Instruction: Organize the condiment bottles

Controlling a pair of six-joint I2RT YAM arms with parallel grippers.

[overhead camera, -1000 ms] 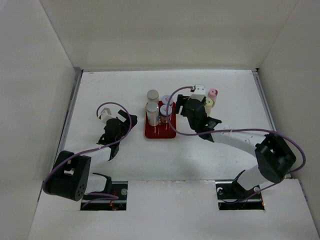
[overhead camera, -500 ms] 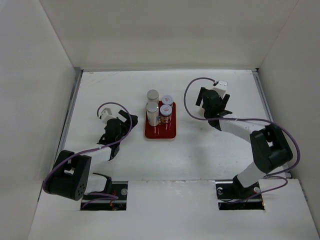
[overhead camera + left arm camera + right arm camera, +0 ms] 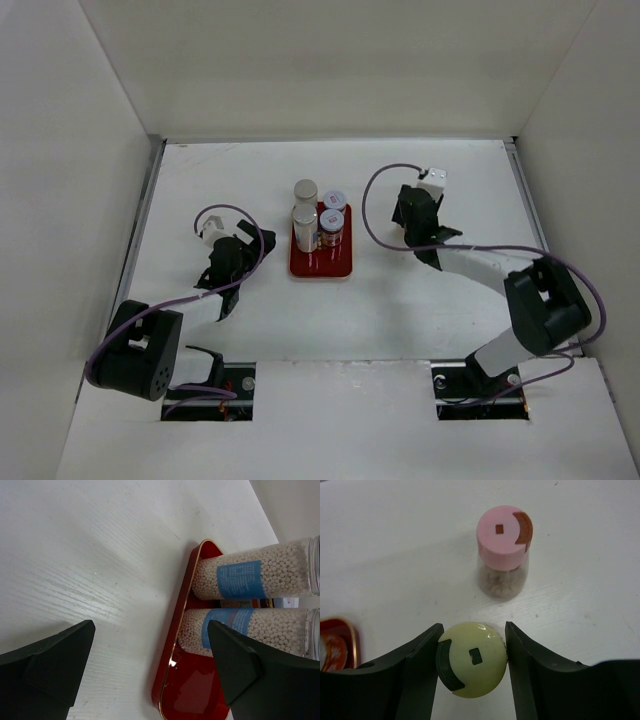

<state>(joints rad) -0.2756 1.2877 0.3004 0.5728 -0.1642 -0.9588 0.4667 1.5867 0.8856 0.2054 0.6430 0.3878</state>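
Bright, even light; soft shadows.

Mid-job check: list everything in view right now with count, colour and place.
tray: one, red, mid-table.
silver-capped bottles: two, white beads, blue labels, on tray's left side.
blue-white-capped jar: one, on tray, far right.
red-marked white-capped jar: one, on tray, near right.
yellow-capped bottle: one, on table, off tray.
pink-capped bottle: one, just beyond it, free.
table: white.
left gripper: black, open, empty, beside tray.
right gripper: black, closed on yellow cap.

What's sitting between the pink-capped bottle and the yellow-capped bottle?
Nothing, only bare white table between the small clear pink-capped bottle and the yellow-capped bottle; the right wrist view shows it.
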